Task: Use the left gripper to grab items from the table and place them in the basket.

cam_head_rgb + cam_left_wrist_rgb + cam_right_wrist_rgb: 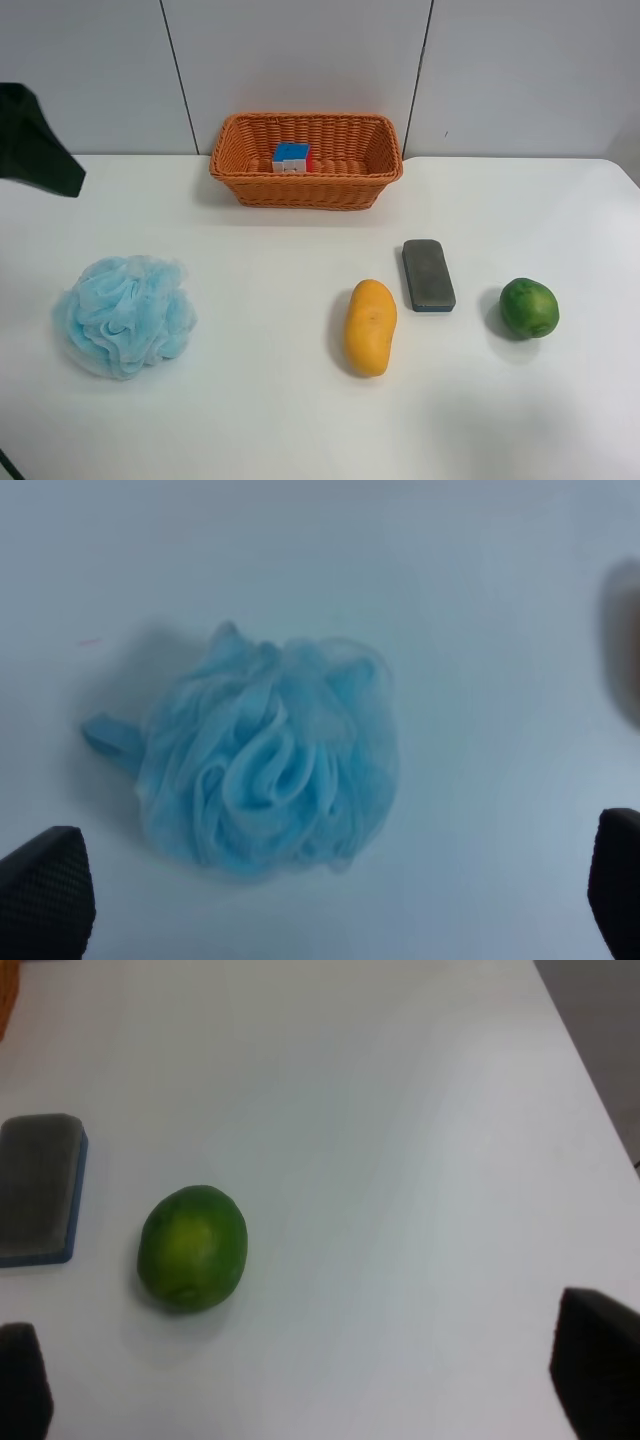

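The puzzle cube (291, 157), with blue, white and red faces, lies inside the orange woven basket (300, 190) at the back of the white table (270, 300). A black part of the left arm (35, 140) shows at the exterior high view's left edge, above the table. In the left wrist view my left gripper (330, 920) is open and empty, its black fingertips (45, 895) wide apart above a blue mesh bath sponge (265, 770). My right gripper (310, 1380) is open and empty, hovering near a green lime (192, 1248).
The blue bath sponge (125, 314) lies on the table's left part. A yellow mango (370, 327), a grey eraser block (428, 274) and the lime (529, 307) lie to the right. The eraser (38, 1188) also shows in the right wrist view.
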